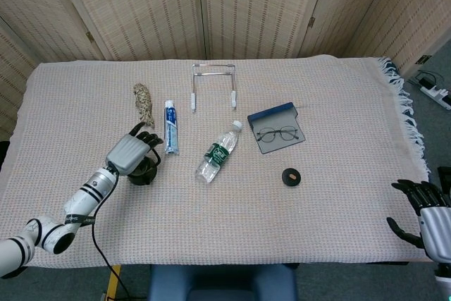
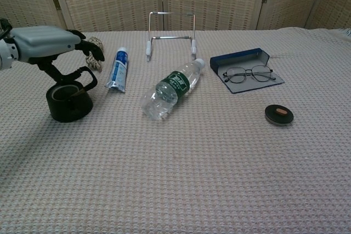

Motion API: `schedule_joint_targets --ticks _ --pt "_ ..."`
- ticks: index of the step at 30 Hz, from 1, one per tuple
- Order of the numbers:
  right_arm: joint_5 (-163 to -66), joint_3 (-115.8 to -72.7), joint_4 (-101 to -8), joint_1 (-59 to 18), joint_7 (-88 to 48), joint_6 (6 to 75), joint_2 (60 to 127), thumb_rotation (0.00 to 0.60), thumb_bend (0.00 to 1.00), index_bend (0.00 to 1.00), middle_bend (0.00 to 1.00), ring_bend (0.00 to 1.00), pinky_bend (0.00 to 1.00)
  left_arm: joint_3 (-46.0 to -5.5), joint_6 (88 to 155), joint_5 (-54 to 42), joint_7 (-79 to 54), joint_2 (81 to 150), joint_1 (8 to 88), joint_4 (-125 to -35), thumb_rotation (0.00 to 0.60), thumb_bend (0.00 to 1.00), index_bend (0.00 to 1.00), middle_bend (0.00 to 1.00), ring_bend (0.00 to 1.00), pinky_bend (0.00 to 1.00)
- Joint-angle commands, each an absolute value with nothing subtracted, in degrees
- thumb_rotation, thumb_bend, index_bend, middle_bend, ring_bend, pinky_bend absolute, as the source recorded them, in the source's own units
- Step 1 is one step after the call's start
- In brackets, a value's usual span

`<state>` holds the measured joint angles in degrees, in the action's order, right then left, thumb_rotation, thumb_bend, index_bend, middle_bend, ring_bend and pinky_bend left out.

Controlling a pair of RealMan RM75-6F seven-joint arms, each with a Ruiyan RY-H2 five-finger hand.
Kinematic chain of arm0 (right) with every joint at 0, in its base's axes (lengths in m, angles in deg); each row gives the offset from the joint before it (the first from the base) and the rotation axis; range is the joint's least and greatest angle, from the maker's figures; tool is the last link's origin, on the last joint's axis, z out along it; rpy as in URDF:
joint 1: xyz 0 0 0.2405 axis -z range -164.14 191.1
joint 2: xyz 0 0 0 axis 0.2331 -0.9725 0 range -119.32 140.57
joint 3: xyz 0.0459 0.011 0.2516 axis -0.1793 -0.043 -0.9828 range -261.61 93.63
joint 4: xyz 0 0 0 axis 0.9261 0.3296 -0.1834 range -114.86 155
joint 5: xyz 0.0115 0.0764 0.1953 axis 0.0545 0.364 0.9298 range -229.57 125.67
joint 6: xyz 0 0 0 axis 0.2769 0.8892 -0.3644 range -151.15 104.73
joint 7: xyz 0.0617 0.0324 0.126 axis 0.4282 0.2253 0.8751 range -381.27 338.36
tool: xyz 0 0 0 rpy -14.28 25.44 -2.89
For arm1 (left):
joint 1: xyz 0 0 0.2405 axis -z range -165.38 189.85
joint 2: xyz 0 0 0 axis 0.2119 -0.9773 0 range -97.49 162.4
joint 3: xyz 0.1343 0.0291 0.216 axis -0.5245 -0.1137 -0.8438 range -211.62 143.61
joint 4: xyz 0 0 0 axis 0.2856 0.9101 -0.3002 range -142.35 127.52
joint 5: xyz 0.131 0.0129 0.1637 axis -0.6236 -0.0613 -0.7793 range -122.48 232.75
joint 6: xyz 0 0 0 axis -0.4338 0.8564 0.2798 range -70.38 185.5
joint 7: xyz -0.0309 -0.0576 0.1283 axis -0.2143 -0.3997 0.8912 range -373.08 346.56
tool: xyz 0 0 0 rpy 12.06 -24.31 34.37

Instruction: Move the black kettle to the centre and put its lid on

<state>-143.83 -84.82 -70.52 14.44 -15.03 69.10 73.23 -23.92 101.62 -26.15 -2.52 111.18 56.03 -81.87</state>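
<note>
The black kettle (image 2: 68, 102) stands lidless at the left of the table, its handle (image 2: 86, 74) up; in the head view only part of the kettle (image 1: 145, 173) shows under my hand. My left hand (image 2: 46, 42) hovers just above it, fingers (image 2: 90, 49) spread over the handle and thumb reaching down beside it, holding nothing. From above, the left hand (image 1: 131, 151) covers the kettle's top. The round black lid (image 1: 291, 177) lies at the right, also seen as the lid (image 2: 279, 114) in the chest view. My right hand (image 1: 431, 215) hangs off the table's right front corner, empty, fingers apart.
A rope bundle (image 1: 144, 103) and a toothpaste tube (image 1: 170, 126) lie just behind the kettle. A water bottle (image 1: 218, 152) lies on its side at mid-table. A wire rack (image 1: 213, 84) stands at the back. Glasses rest on a blue case (image 1: 276, 130).
</note>
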Motion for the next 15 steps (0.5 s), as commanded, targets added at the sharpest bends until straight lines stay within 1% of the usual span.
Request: schedule_joint_targets --ticks 1,4,10,15 --pt "-143.8 -84.8 -70.3 14.5 -14.9 69.1 73.3 0.600 0.28 0.23 0.24 0.21 0.15 -24.2 100.1 -23.9 -0.4 112.1 57.1 -81.3 0.600 0.48 0.18 0.16 0.17 0.00" --pt "-143.6 -84.8 -70.1 14.7 -14.7 69.2 73.4 0.600 0.28 0.23 0.24 0.21 0.15 -24.5 99.9 -22.5 0.8 112.8 57.6 -81.0 0.600 0.48 0.22 0.17 0.17 0.00" --pt "-143.4 -84.9 -69.8 14.9 -14.3 69.3 73.4 0.600 0.28 0.23 0.24 0.21 0.15 -25.3 101.4 -22.6 1.1 114.0 57.9 -79.7 0.600 0.48 0.34 0.29 0.26 0.00" --pt "-143.3 -84.9 -69.5 15.0 -14.1 69.1 73.6 0.600 0.28 0.23 0.24 0.21 0.15 -26.0 101.5 -22.6 0.5 114.7 58.4 -78.6 0.600 0.47 0.36 0.31 0.27 0.00"
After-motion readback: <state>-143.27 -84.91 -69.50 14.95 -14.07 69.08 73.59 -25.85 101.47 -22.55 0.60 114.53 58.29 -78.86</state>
